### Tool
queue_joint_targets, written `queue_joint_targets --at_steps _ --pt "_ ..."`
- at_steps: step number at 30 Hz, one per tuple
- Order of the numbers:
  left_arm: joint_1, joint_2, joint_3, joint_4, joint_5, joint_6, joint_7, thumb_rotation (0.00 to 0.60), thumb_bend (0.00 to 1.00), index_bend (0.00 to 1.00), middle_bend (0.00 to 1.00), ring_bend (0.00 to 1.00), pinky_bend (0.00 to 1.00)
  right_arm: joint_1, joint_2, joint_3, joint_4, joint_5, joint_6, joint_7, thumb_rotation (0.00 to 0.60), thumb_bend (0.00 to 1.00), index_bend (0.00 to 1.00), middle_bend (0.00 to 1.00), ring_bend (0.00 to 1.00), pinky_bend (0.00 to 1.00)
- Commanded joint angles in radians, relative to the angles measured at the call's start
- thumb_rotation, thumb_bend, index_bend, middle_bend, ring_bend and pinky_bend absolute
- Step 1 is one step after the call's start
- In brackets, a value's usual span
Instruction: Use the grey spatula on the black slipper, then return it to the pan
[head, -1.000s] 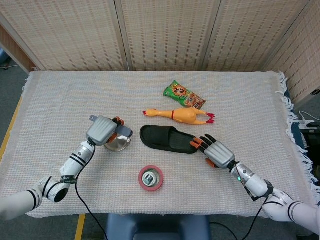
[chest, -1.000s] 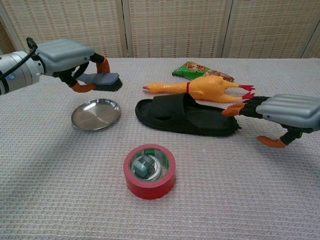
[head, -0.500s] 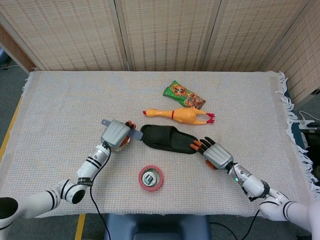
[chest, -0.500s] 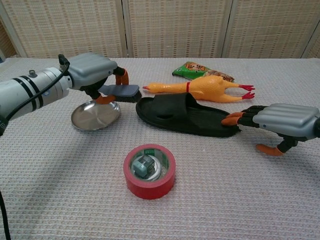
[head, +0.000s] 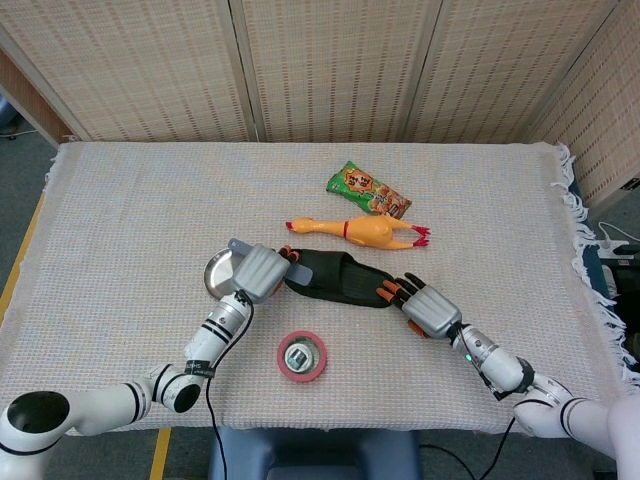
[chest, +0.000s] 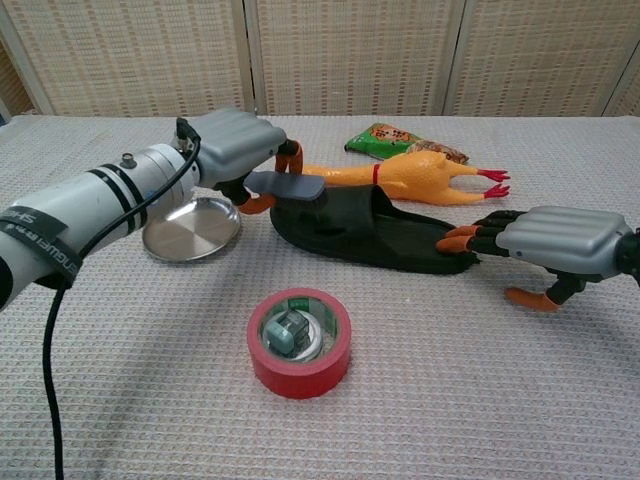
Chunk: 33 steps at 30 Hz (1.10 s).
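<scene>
My left hand (head: 262, 272) (chest: 232, 148) grips the grey spatula (chest: 287, 186) (head: 300, 274), whose bristled head reaches over the left end of the black slipper (head: 345, 280) (chest: 385, 237). The spatula's handle end (head: 238, 245) sticks out behind the hand. The slipper lies flat in the middle of the table. My right hand (head: 427, 308) (chest: 552, 241) lies at the slipper's right end with its fingertips touching it, holding nothing. The round silver pan (head: 218, 273) (chest: 190, 228) sits empty just left of the slipper.
A yellow rubber chicken (head: 362, 230) (chest: 410, 176) lies right behind the slipper, and a green snack packet (head: 367, 190) (chest: 400, 139) is further back. A red tape roll (head: 301, 357) (chest: 299, 341) with a small object inside stands in front of the slipper. The table (head: 120, 200) is covered with a woven cloth.
My left hand has carried the spatula rightward from above the pan to the slipper's left end. The pan is now uncovered. My right hand has edged slightly closer to the slipper.
</scene>
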Motion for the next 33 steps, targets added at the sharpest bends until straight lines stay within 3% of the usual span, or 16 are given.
queue_joint_targets --at_steps 1,9,16,33 --pt "-0.018 -0.026 -0.013 0.012 -0.018 0.005 0.032 0.6 0.49 0.47 0.61 0.65 0.89 0.004 0.006 -0.001 -0.008 0.002 0.003 -0.004 0.6 0.46 0.03 0.0 0.0 0.0" --pt "-0.06 -0.099 -0.015 0.078 -0.05 -0.023 0.099 0.6 0.49 0.47 0.61 0.65 0.89 0.011 0.005 -0.008 -0.007 0.009 -0.007 -0.016 0.6 0.46 0.04 0.0 0.0 0.0" --pt "-0.079 -0.153 -0.013 0.138 -0.047 -0.031 0.077 0.6 0.49 0.46 0.6 0.65 0.89 0.009 0.004 -0.017 0.0 0.012 -0.001 -0.02 0.6 0.46 0.04 0.0 0.0 0.0" --pt "-0.072 -0.157 -0.009 0.26 -0.051 -0.048 0.045 0.6 0.49 0.48 0.62 0.65 0.89 0.01 0.027 -0.024 -0.02 0.017 0.019 -0.021 0.6 0.46 0.04 0.0 0.0 0.0"
